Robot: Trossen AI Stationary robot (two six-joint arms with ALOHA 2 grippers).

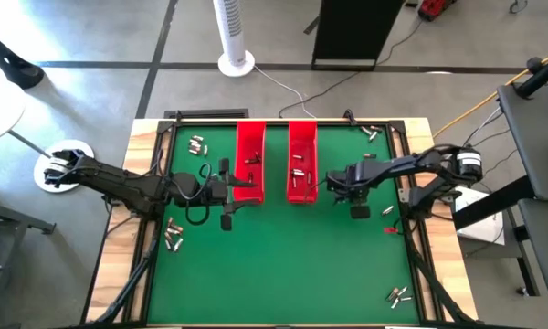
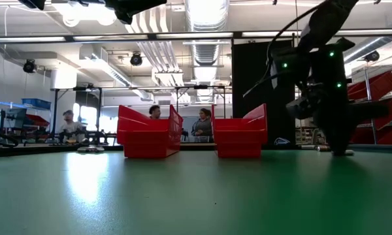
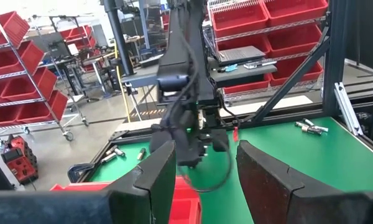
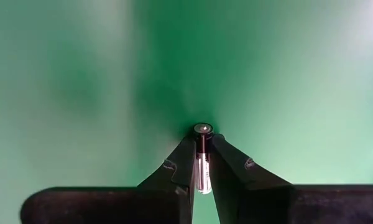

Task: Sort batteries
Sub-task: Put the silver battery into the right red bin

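Observation:
Two long red trays [image 1: 249, 160] [image 1: 302, 160] lie side by side on the green mat, each with a few batteries inside. More silvery batteries [image 1: 196, 143] [image 1: 173, 234] [image 1: 370, 132] [image 1: 399, 294] lie loose on the mat. My right gripper [image 1: 352, 187] [image 4: 202, 163] points down at the mat to the right of the right tray and is shut on one battery [image 4: 202, 155]. My left gripper [image 1: 240, 187] [image 3: 205, 180] hovers open over the near end of the left tray [image 3: 186, 205], holding nothing. My right gripper pinches one silvery battery between its two fingertips [image 4: 185, 163], coming from above and pointing down. The battery sits tilted between the fingertips with its dark-ringed end [image 4: 202, 129] facing up toward the wrist camera. Whether the other end touches the mat I cannot tell.
A battery [image 2: 323, 149] lies on the mat close beside my right gripper [image 2: 342, 147]. A small red item [image 1: 390, 229] sits near the table's right edge. The middle of the green mat [image 1: 283, 265] is bare. People sit in the room beyond the far edge.

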